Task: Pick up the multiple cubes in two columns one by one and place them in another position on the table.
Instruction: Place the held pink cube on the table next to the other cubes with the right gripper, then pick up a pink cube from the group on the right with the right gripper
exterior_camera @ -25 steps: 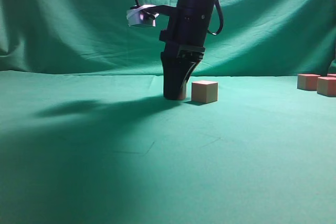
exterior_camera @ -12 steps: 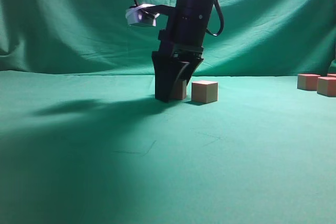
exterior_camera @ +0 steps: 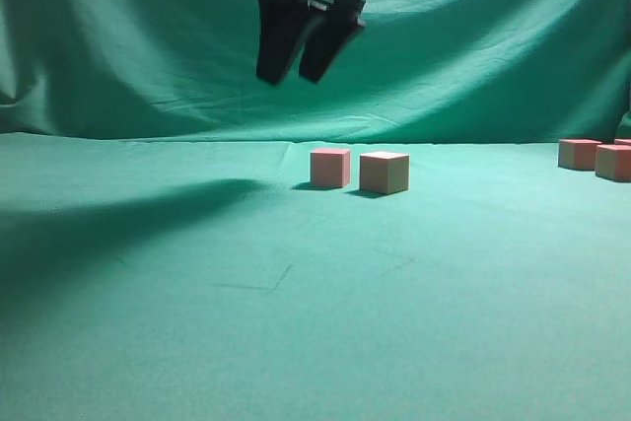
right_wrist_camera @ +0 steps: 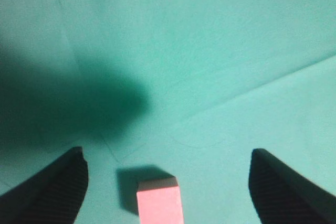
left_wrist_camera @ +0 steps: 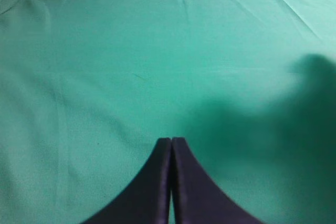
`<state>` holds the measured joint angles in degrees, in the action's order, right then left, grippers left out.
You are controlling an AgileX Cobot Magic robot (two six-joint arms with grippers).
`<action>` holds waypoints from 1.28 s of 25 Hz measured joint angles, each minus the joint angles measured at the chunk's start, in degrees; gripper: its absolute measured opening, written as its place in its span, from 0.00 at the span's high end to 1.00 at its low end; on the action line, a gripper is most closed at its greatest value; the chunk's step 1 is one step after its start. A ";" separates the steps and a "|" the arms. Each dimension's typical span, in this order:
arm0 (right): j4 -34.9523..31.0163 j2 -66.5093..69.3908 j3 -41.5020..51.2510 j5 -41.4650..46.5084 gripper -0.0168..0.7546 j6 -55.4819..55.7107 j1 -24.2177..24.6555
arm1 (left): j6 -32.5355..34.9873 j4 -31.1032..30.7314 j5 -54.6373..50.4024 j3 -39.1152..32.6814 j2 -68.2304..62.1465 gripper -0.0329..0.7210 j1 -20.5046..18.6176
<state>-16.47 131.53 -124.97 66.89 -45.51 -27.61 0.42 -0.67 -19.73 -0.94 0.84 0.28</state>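
While the black right gripper [exterior_camera: 298,74] hangs with jaws spread above it, a small matte pink cube [exterior_camera: 330,167] sits squarely on the creased green cloth table [exterior_camera: 296,342], just beside a tan cube [exterior_camera: 384,172]; open cloth lies all around. The left gripper [left_wrist_camera: 171,142] is pressed closed, holding nothing.

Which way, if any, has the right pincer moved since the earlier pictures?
Yes. The right pincer has risen off the small pink cube, now hanging open above it against the draped green backdrop curtain.

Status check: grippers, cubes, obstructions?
Right gripper open, raised above pink cube. Left gripper shut, empty. Tan cube beside it. Nothing in the way.
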 joint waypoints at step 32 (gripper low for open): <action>25.48 -53.94 52.15 2.47 0.45 46.42 21.99 | 0.00 0.00 0.00 0.00 0.00 0.96 0.00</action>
<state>9.01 77.60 -72.82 69.36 0.91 -5.62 0.42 -0.67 -19.73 -0.94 0.84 0.28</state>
